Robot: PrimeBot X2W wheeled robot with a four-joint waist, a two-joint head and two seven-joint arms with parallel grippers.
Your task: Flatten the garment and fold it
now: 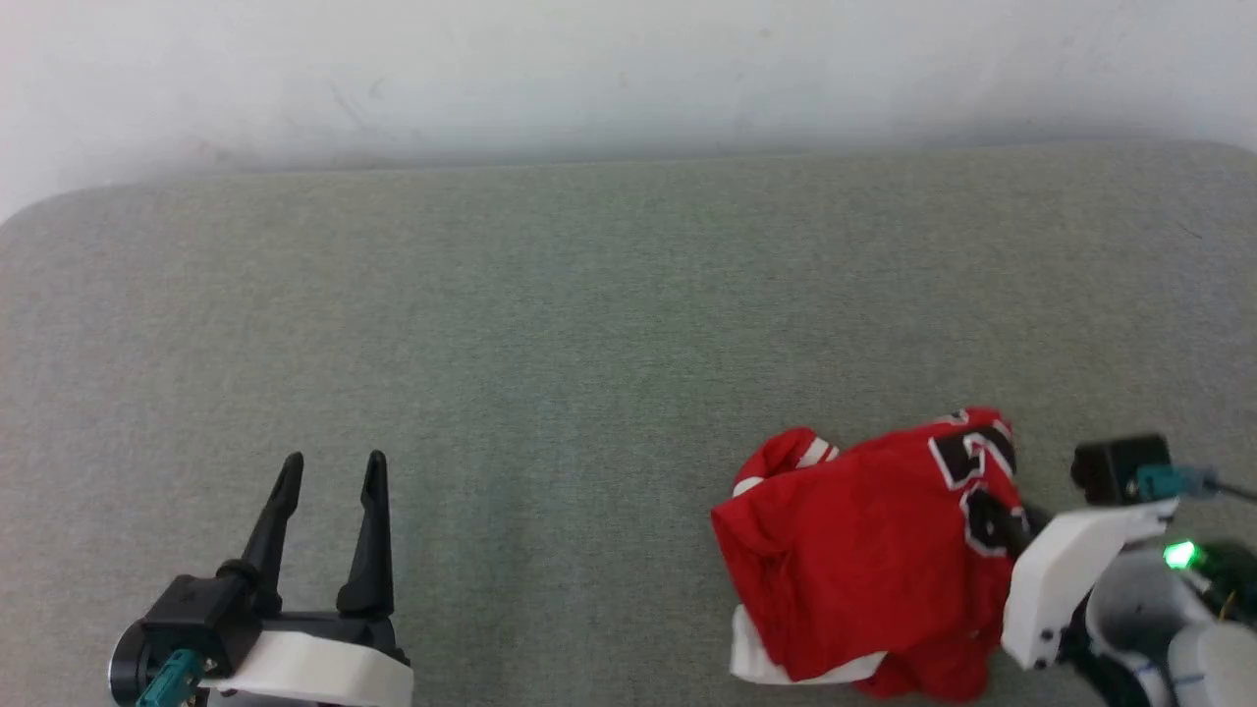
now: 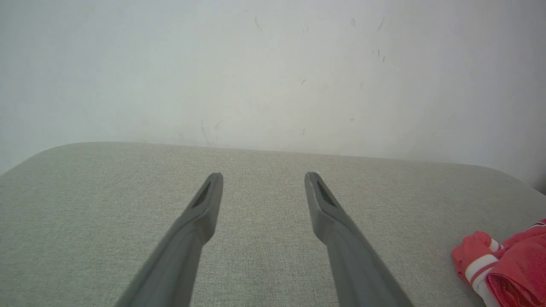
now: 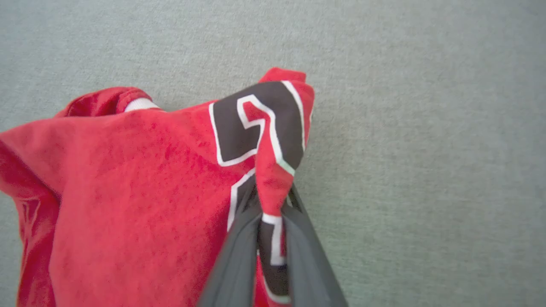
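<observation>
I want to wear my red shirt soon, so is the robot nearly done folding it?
Not nearly. Done: nothing yet; the garment lies crumpled in a heap on the grey surface. In hand: the right gripper pinches cloth by the black number; the left gripper is open, apart from it. Left: spreading it flat, then every fold.

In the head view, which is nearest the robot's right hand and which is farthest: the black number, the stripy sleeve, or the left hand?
1. The black number, on the red shirt's right side: the right hand pinches it.
2. The stripy sleeve, at the shirt's upper left.
3. The left hand, open, far over at the table's lower left.
</observation>
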